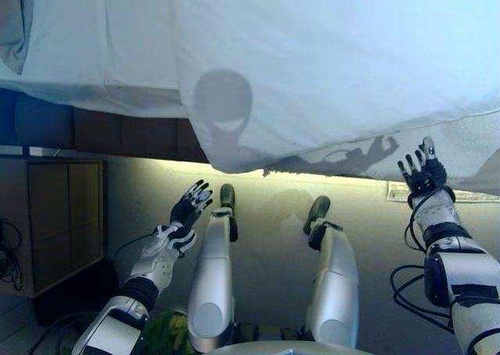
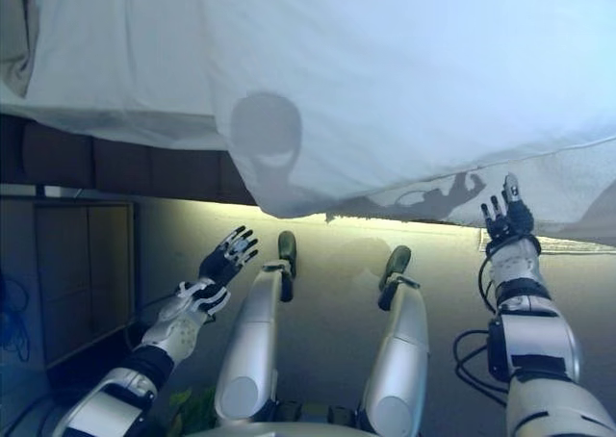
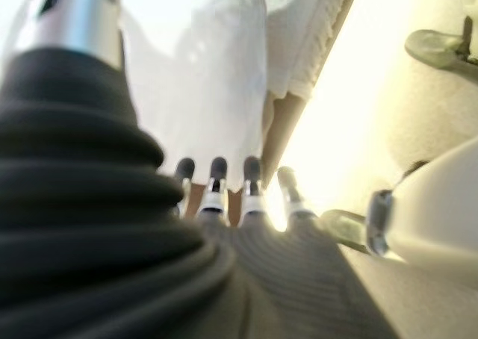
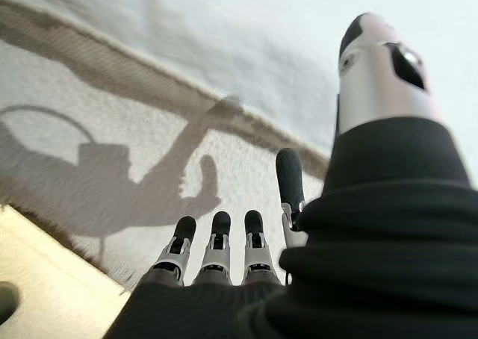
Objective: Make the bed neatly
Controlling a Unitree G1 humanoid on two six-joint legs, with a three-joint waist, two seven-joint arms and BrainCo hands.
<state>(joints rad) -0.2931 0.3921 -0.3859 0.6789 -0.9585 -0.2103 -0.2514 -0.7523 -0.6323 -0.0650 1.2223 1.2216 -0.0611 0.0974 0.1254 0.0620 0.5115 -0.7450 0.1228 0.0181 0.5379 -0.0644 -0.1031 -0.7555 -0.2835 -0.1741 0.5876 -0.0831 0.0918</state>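
The robot stood at the near edge of the bed, both arms raised toward a white duvet [image 1: 328, 66] that hung unevenly over the side, one fold [image 1: 226, 148] drooping lower than the rest. Its right hand [image 1: 423, 170] reached up with fingers spread and straight, close beneath the hem of the cover on the right but gripping nothing; the right wrist view showed its fingertips [image 4: 216, 227] short of the textured bed skirt [image 4: 89, 130]. The left hand [image 1: 190, 205] hovered, fingers likewise fanned and empty, well below the drooping fold and in front of the dark bed base [image 1: 117, 132]. A pillow's corner [image 1: 12, 26] showed at the far left, a wooden cabinet [image 1: 55, 214] beside the bed. The open, raised posture suggested the robot was lining up to take hold of the hanging edge and pull it straight.
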